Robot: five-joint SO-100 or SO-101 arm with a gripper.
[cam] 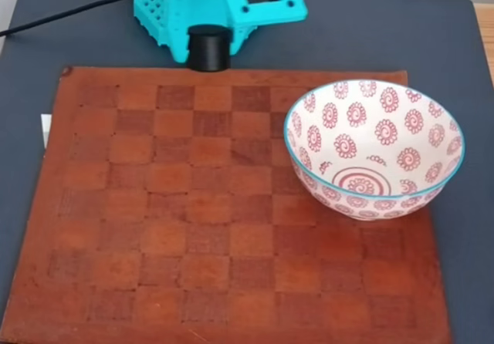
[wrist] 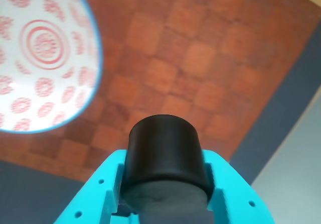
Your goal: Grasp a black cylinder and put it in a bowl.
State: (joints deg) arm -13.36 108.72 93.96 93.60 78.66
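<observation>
Brown leather checkered mat (cam: pixel 193 228) on dark grey table (cam: pixel 455 59); black cable (cam: pixel 62 14).

No legible text, labels, brands or numbers in either view. Only markings: red flower-and-spiral patterns on the bowl (cam: pixel 375 148), purely decorative, and the plain checkered squares of the brown board (cam: pixel 193 220).

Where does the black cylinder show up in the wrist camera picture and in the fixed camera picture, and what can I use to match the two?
Wrist view: the black cylinder sits at bottom centre, clamped between the turquoise gripper fingers.
Fixed view: it is at the top, left of centre, held at the far edge of the brown checkered mat.
Shared landmark: the bowl, upper left in the wrist view, right of centre in the fixed view.
</observation>
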